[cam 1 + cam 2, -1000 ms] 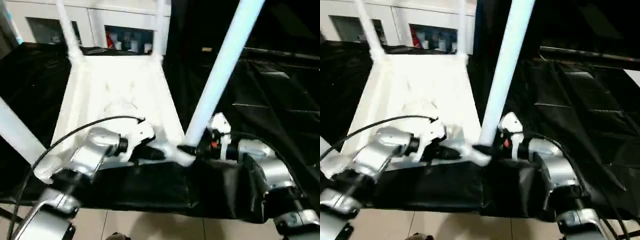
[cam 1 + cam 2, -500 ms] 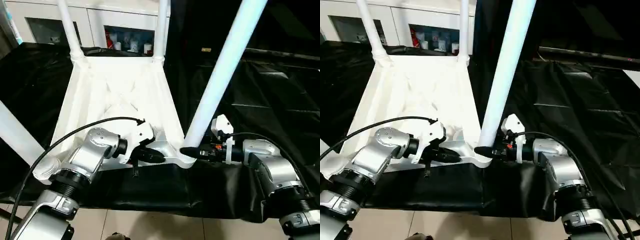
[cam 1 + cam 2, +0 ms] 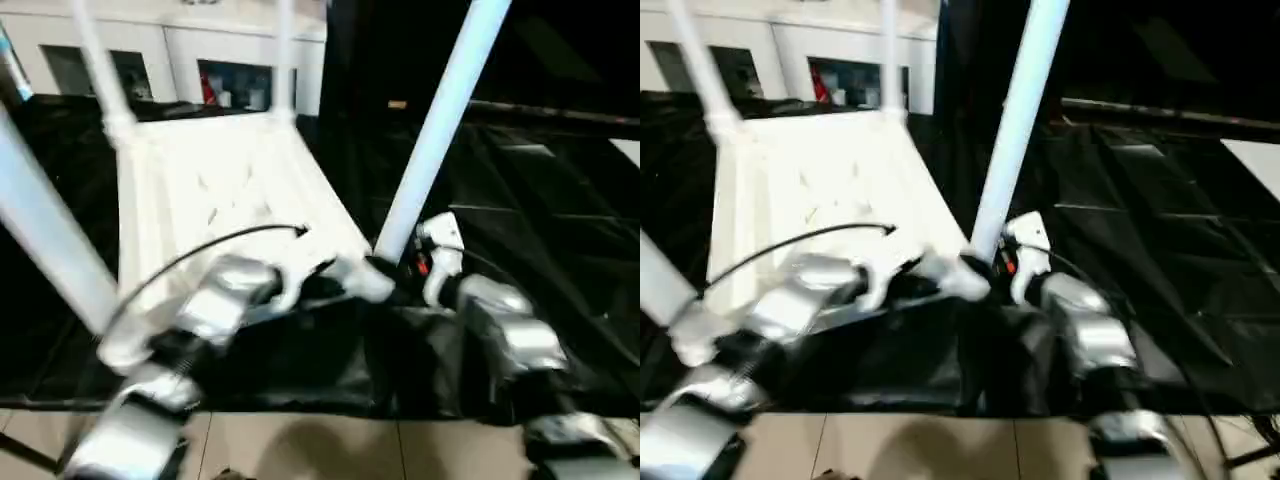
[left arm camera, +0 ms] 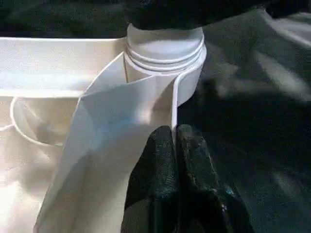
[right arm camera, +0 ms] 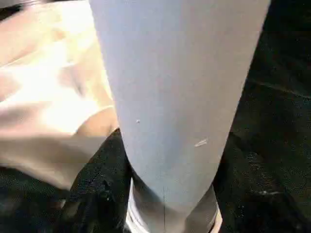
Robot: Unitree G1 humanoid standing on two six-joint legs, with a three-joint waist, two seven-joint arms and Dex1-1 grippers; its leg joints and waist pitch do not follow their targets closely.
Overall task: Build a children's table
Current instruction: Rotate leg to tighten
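Your left pincer (image 4: 174, 145) is clenched on the tabletop (image 3: 210, 190) rim beside the near corner leg (image 3: 435, 125); the right pincer is closed on that leg.

Tabletop (image 3: 215, 185) lies on cloth (image 3: 540, 220) w/ legs (image 3: 440, 110) standing in corners — cabinet (image 3: 200, 50) behind.

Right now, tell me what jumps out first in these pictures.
The upturned white tabletop lies on black sheeting, legs rising from its corners. The near-right leg leans across the picture, the right gripper at its base. The left gripper pinches the tabletop's rim beside that corner socket.
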